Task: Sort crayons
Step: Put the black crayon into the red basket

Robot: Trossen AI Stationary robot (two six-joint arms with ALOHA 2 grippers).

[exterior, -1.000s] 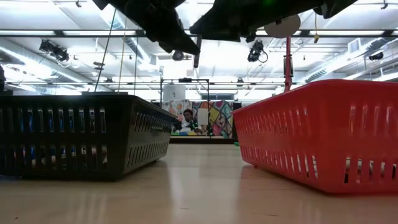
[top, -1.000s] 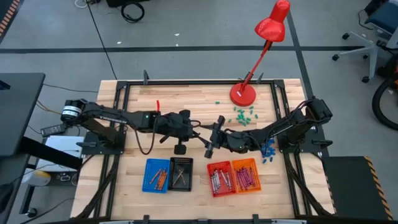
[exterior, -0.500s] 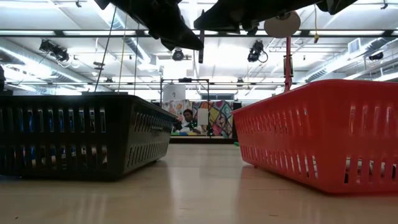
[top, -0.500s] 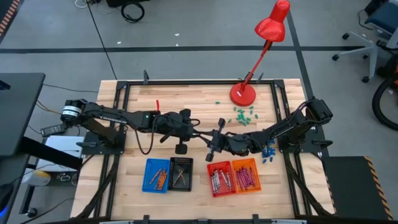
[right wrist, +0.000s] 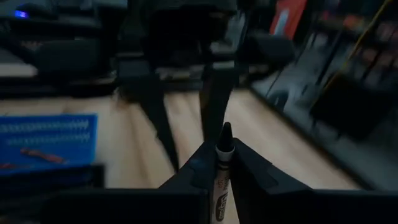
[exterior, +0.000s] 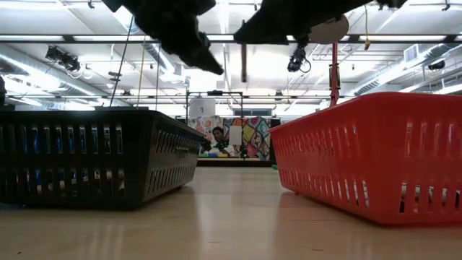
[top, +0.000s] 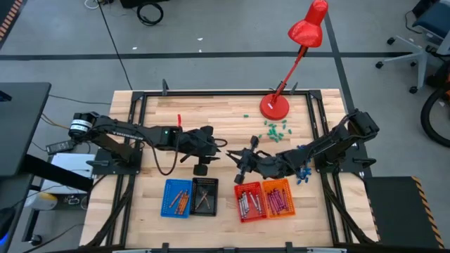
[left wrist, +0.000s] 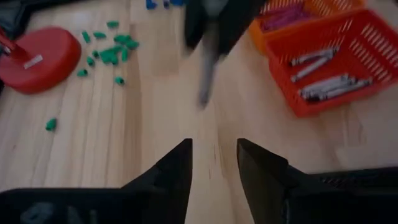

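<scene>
A crayon (right wrist: 224,140) with a grey-white wrapper and a black tip sits in my shut right gripper (right wrist: 219,155), held in the air over the table's middle (top: 246,153). In the low view the crayon (exterior: 244,63) stands upright, high above the table. My left gripper (left wrist: 214,146) is open with nothing between its fingers. It hangs just to the left of the right gripper (top: 219,146) and faces the crayon (left wrist: 208,74). More crayons lie in the blue basket (top: 177,198), black basket (top: 205,195), red basket (top: 247,202) and orange basket (top: 276,197). My right gripper pinches the crayon's wrapped body (right wrist: 221,171) between its two fingers, a little behind the black tip, which sticks out past the fingertips. The crayon is lifted clear of the table and stands upright in the low view.
The four baskets stand in a row near the table's front edge. A red lamp's base (top: 275,105) stands at the far right, with green bits (top: 274,130) scattered beside it and blue chunks (top: 303,171) under the right arm. A red tag is fixed to the left arm.
The crayon has passed from my left gripper to my right. The right gripper, open around it a second ago, has shut on it. The left gripper has then opened and let go. The crayon stays upright in the air and has shifted a little toward the right arm.
</scene>
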